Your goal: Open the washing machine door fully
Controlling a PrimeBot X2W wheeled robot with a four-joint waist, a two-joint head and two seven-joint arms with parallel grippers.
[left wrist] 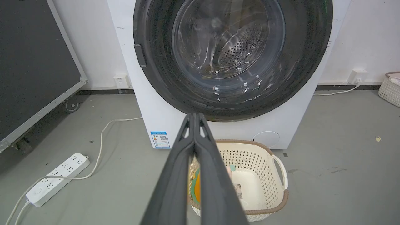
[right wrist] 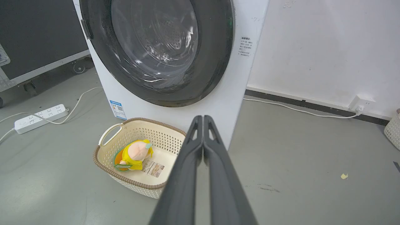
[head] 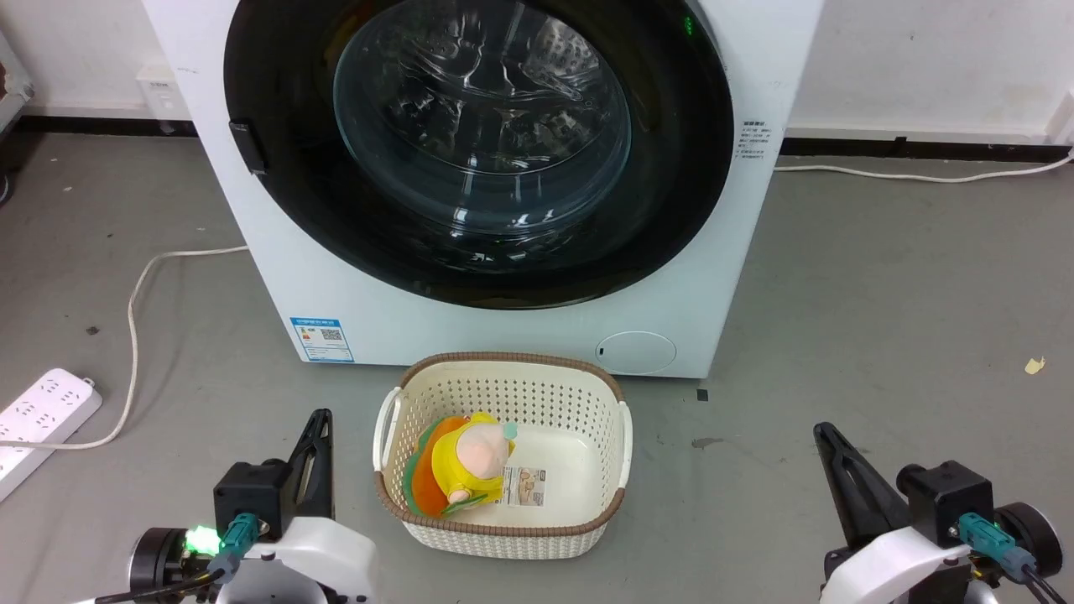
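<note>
The white washing machine [head: 277, 243] stands ahead against the wall. Its round black door [head: 277, 168] with the bulging glass bowl lies flush against the front, closed; a small dark handle tab [head: 248, 148] sits on its left edge. The door [left wrist: 156, 72] and the door [right wrist: 215, 53] also face both wrist cameras. My left gripper [head: 321, 415] rests low at the lower left, shut and empty, well short of the machine; its fingertips [left wrist: 194, 116] meet. My right gripper [head: 822, 429] rests at the lower right, shut too, fingertips [right wrist: 202, 118] together.
A cream perforated basket [head: 503, 386] holding a yellow and orange plush toy [head: 461, 470] sits on the grey floor right before the machine, between my arms. A white power strip [head: 42, 415] and its cable lie at left. A black wheeled panel [left wrist: 31, 62] stands further left.
</note>
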